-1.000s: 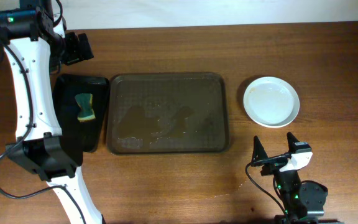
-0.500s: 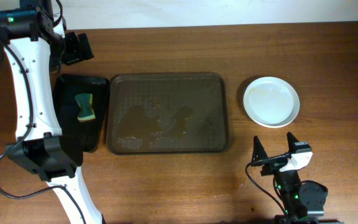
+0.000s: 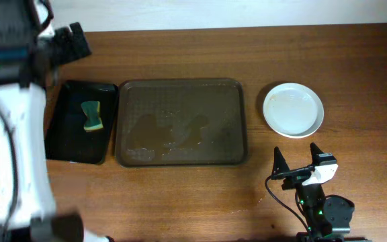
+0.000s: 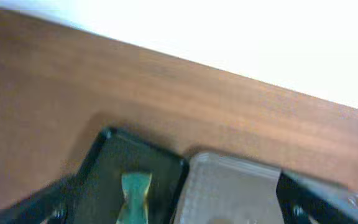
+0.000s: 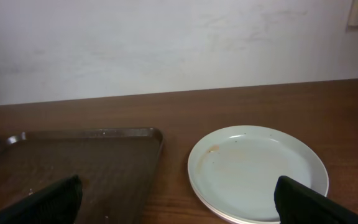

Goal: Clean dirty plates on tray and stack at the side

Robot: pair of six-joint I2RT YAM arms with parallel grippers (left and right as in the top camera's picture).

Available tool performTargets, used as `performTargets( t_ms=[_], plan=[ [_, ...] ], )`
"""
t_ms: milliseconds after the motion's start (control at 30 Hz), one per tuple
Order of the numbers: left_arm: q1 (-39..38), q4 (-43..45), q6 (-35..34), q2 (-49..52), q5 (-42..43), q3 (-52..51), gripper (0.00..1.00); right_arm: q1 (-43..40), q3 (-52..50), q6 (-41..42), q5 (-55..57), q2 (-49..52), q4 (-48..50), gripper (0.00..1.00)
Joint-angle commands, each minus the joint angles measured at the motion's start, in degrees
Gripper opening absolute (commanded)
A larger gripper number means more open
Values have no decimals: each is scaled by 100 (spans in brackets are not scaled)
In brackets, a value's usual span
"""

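The white plates lie stacked on the bare table to the right of the dark-brown tray. The tray holds no plates, only wet smears. In the right wrist view the top plate shows a faint orange smear near its left rim, beside the tray. My right gripper is open and empty, near the front edge, just short of the plates; it also shows in its own view. My left gripper is high at the far left, open and empty.
A narrow black tray lies left of the brown tray and holds a green-and-yellow sponge. The sponge and the black tray also show in the left wrist view. A white wall runs behind the table.
My left arm has swung up and to the left and is blurred, uncovering the black tray's left side. The right arm, plates and trays have not moved.
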Motion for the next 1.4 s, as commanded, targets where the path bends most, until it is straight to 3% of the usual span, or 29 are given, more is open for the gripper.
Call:
performTargets(
  t_ms=[0,233,433,633,1033,1367],
  plan=[
    [31,678,654,-1263,-22,-1735,99,-42,-42,2,50,-46,-22,98],
    [31,2461,1027,-3779,-20,-4793,99,-42,-42,2,52,-46,-22,99],
    [31,4026,2159,-6089,431,-7320,99,-42,-42,2,50,-46,-22,98],
    [31,4664,2883,-7809,426,-9001,99,-42,-42,2,52,-46,-22,98],
    [22,5370,2964,-9477,428,-10852,99,-42,-42,2,52,-46,-22,98],
    [-114,5108,2981,-9490,149,-10848,99,-42,-42,2,52,-46,-22,98]
  ],
)
